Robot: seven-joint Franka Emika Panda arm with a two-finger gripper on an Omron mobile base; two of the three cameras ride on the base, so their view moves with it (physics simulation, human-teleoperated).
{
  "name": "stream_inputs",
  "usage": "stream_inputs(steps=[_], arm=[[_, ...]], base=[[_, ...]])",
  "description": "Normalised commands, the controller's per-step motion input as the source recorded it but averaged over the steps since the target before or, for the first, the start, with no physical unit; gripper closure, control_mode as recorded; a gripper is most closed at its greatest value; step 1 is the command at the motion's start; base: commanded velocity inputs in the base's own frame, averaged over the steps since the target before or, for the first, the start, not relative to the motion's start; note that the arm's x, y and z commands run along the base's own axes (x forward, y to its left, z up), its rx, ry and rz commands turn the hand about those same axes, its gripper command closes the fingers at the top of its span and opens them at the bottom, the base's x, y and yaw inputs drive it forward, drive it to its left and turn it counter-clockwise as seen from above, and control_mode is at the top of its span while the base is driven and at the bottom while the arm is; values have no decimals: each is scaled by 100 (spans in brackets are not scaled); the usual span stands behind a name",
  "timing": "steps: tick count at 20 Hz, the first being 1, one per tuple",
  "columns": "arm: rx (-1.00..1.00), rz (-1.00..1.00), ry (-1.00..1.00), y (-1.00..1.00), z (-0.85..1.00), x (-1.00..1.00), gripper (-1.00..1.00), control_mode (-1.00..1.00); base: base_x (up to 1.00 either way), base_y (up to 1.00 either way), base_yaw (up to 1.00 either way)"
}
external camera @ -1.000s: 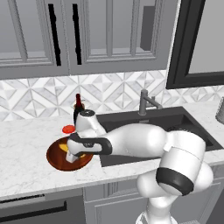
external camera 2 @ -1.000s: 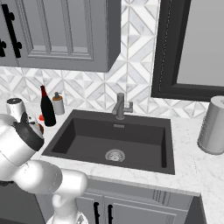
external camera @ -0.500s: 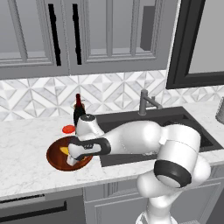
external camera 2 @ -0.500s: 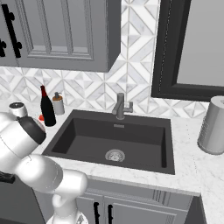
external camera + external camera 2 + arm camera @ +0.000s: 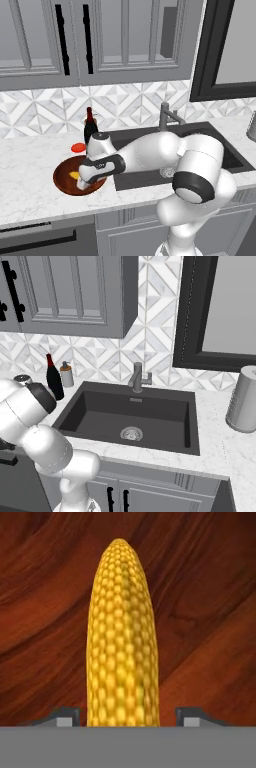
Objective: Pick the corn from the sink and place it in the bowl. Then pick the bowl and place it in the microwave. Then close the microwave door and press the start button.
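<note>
The gripper [image 5: 128, 717] is seen low in the hand view, its two fingertips [image 5: 64, 716] spread with clear gaps to either side of the corn [image 5: 123, 637], so nothing is pinched. The corn lies between them, running up the centre of the frame against the bowl's [image 5: 210, 587] reddish wood. In the left base view the bowl [image 5: 62, 175] sits left of centre on the counter, beside the sink [image 5: 131, 415]. The first step is judged just done: the corn is released. Next, a retreat upward is called for, then a grasp on the bowl's rim.
</note>
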Motion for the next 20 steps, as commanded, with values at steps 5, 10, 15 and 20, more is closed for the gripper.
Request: stream_inputs(steps=[5,10,15,20], arm=[[0,0,-1,0,26,-4,-100,-100],[1,-9,-2,-3,52,-4,-100,-100],[7,-20,-1,-35,40,-7,-100,-100],[16,-27,0,-44,24,-9,-100,-100]], base=[[0,0,0],[0,0,0],[0,0,0],[0,0,0]])
